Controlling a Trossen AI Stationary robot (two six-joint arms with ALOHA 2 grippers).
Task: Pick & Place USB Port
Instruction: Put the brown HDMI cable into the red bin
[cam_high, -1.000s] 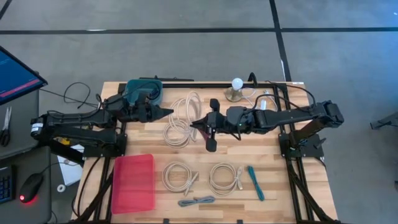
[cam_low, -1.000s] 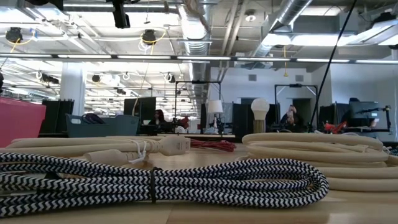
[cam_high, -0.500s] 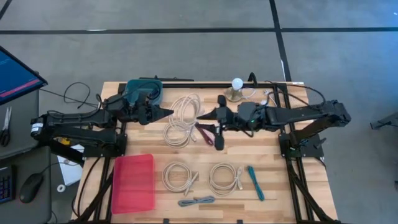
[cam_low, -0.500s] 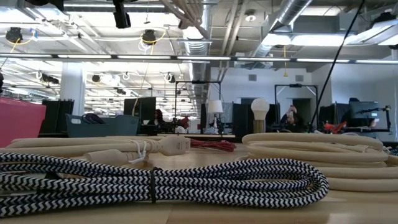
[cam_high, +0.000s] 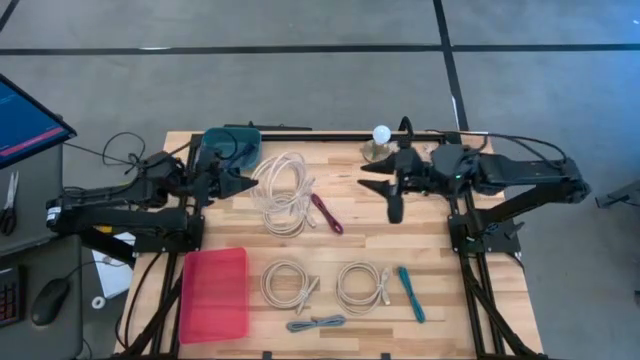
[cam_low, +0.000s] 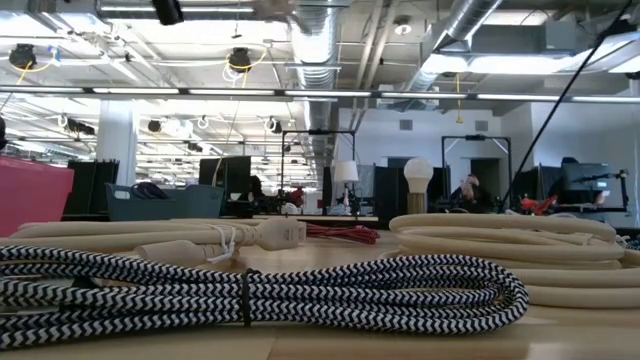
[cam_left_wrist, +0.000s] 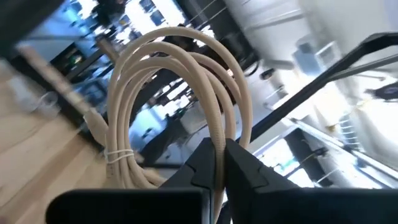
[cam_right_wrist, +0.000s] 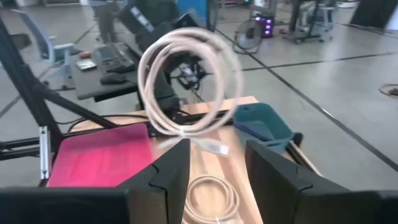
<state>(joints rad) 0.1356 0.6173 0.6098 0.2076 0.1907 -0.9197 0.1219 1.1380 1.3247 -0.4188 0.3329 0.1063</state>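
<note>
Cream cable (cam_high: 283, 190); red tray (cam_high: 213, 294)

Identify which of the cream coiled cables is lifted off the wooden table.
The large cream coiled cable nearest the teal bin, pinched in the left pincer. The two smaller cream coils lie flat near the front edge.

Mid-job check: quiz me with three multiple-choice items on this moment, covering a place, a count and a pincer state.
1. Where does the flat pink plastic tray lie?
A. the table's near-left corner
B. beside the bulb
C. under the right arm

2. How many cream cable coils lie flat in the near row, between tray and teal cable?
A. one
B. two
C. four

3. What is the left pincer doing?
A. hanging open
B. shut on nothing
C. shut on the cream coiled cable

Answers: 1 A, the high view shows it there. 2 B, two lie flat. 3 C, fingers pinch the strands.
</note>
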